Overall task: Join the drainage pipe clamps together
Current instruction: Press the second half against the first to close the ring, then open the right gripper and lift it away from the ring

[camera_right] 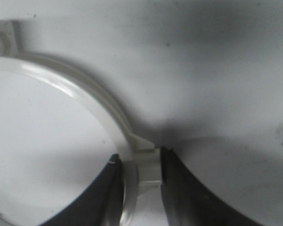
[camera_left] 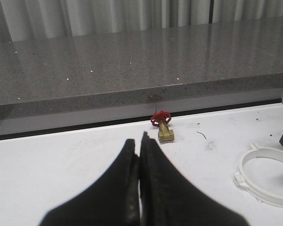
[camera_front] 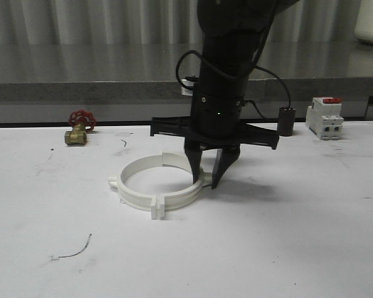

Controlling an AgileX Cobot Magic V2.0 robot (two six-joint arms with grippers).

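The two white drainage pipe clamps point(camera_front: 165, 200) lie flat on the white table as one ring, with a tab joint toward the front and a lug on the left. My right gripper point(camera_front: 205, 180) points straight down over the ring's right-hand lug. In the right wrist view the right gripper point(camera_right: 139, 157) straddles that lug: one finger presses the ring's point(camera_right: 85, 94) inner wall, the other the outside of the lug. My left gripper point(camera_left: 137, 140) is shut with nothing in it, hovering left of the ring point(camera_left: 254, 190).
A brass valve with a red handwheel point(camera_front: 79, 129) sits at the back left of the table. A white switch with a red top point(camera_front: 324, 118) and a small black cylinder point(camera_front: 286, 121) stand at the back right. A grey stone ledge point(camera_front: 81, 74) runs behind the table.
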